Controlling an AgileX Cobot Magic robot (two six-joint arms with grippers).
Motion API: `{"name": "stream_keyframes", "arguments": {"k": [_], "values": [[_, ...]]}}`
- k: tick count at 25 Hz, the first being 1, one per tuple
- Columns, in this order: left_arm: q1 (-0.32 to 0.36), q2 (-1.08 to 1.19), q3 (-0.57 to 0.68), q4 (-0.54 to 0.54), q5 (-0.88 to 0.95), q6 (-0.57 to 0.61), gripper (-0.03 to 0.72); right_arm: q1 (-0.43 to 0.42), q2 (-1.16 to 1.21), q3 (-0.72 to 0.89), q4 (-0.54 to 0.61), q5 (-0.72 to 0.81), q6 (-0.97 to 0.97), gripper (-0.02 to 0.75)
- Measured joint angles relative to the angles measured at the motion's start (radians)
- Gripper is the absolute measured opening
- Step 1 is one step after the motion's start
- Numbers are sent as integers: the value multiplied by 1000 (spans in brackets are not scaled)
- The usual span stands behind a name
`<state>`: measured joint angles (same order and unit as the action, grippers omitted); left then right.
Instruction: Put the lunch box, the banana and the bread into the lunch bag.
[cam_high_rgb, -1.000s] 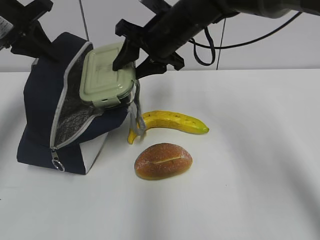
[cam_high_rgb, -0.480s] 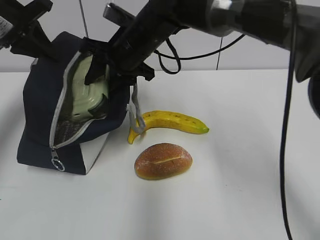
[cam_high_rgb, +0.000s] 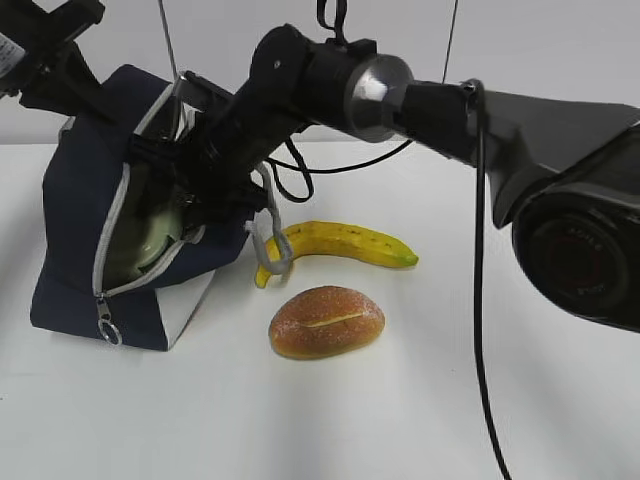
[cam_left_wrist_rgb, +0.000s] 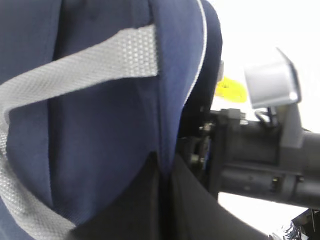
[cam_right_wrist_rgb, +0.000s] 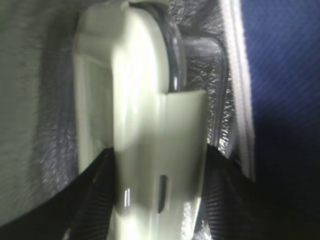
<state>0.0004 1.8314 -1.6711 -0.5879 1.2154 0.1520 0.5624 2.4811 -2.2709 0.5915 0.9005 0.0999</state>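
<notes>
The navy lunch bag (cam_high_rgb: 85, 190) stands at the left with its zipper mouth open. My right gripper (cam_high_rgb: 185, 205) reaches into the mouth, shut on the sage-green lunch box (cam_high_rgb: 140, 250), which sits on edge inside against the silver lining. In the right wrist view the lunch box (cam_right_wrist_rgb: 145, 115) is clamped between both fingers (cam_right_wrist_rgb: 90, 200). My left gripper (cam_high_rgb: 45, 60) is shut on the bag's top fabric (cam_left_wrist_rgb: 100, 140), holding it up. The banana (cam_high_rgb: 345, 243) and the bread (cam_high_rgb: 326, 321) lie on the table to the right of the bag.
A grey strap handle (cam_high_rgb: 272, 235) hangs off the bag toward the banana's stem. The zipper pull ring (cam_high_rgb: 108, 330) dangles at the bag's lower front. The white table (cam_high_rgb: 520, 330) stretches right and forward.
My right gripper has carried the lunch box from above the bag's mouth down inside it, turning it on edge. The left gripper has held still.
</notes>
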Motion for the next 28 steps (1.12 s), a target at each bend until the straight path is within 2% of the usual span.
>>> {"name": "stream_keyframes", "arguments": {"k": [2,6,8,16,20,28], "values": [[0,0,0,2,-1,0,-3,0,12,0,10,-6,-4,407],[0,0,0,3,-1,1,-3,0,13,-22,37,-10,-34,522],[0,0,0,2,-1,1,-3,0,13,-46,20,21,-49,548],[0,0,0,2,-1,1,-3,-30,13,-277,-222,315,-63,563],[0,0,0,2,-1,1,-3,-46,7,-358,-307,338,-63,565],[0,0,0,2,5,1,-3,-51,-72,-365,-419,353,-92,565]]}}
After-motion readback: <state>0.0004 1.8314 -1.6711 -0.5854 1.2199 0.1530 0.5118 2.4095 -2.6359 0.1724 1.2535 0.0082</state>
